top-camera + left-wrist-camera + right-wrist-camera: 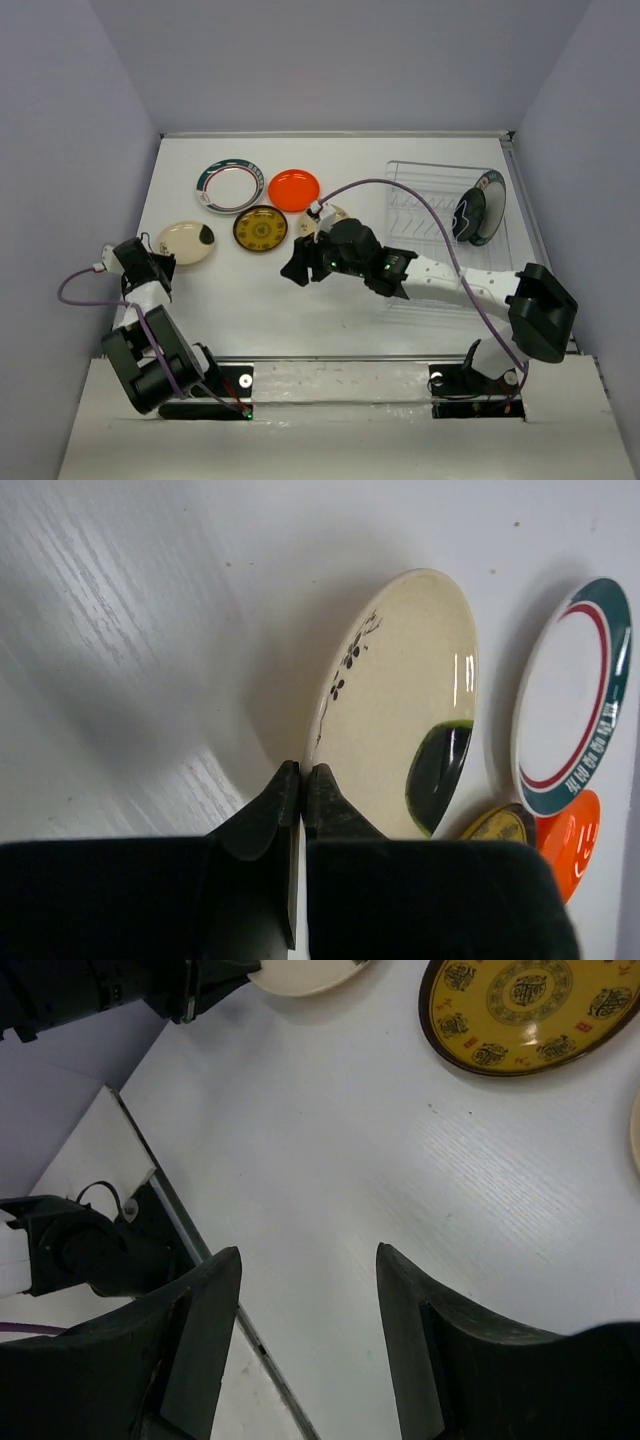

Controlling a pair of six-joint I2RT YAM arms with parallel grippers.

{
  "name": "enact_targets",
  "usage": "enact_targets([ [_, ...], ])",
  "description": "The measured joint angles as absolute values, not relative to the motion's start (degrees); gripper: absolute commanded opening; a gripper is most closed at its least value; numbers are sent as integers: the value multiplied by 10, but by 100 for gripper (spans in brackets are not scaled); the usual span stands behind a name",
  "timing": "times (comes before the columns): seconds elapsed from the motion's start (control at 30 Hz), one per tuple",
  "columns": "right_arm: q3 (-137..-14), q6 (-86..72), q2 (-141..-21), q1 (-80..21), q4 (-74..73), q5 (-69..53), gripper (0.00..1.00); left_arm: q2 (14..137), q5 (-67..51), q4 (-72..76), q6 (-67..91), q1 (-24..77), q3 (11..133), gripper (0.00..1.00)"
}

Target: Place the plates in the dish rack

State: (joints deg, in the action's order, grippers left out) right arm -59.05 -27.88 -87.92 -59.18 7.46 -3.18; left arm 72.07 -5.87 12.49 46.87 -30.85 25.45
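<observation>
My left gripper point(163, 258) is shut on the near rim of the cream floral plate point(186, 241); in the left wrist view the gripper point(302, 770) pinches the plate point(400, 700), which looks tilted up. My right gripper point(298, 267) is open and empty, well above bare table point(308, 1250). On the table lie the green-red rimmed plate point(231, 185), the orange plate point(294, 189), the brown-and-yellow plate point(260, 229) and the small beige plate point(330, 215), which is partly hidden by the right arm. The teal-rimmed plate point(480, 212) stands in the dish rack point(420, 205).
The right arm lies across the rack's front. The brown-and-yellow plate point(525, 1010) and the cream plate's edge point(310, 975) lie beyond the right fingers. Grey walls enclose the table on the left, right and back. A metal strip point(330, 360) runs along the near table edge.
</observation>
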Motion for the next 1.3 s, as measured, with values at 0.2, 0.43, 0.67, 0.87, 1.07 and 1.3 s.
enact_targets([
  [0.2, -581, -283, -844, -514, 70, -64, 75, 555, -59, 64, 435, -309, 256, 6],
  [0.43, -605, -290, -847, -503, 61, -106, 82, 427, -91, 29, 405, -280, 263, 6],
  [0.67, -661, -298, -853, -471, 59, -149, 87, 406, -211, 46, 393, -126, 286, 6],
  [0.87, -676, -291, -852, -445, 17, -145, 88, 405, -297, 103, 405, -8, 288, 6],
  [1.07, -675, -294, -840, -445, -34, -115, 7, 414, -342, 156, 409, 71, 303, 7],
  [1.3, -654, -304, -738, -444, -63, -54, 7, 444, -382, 162, 391, 95, 332, 99],
])
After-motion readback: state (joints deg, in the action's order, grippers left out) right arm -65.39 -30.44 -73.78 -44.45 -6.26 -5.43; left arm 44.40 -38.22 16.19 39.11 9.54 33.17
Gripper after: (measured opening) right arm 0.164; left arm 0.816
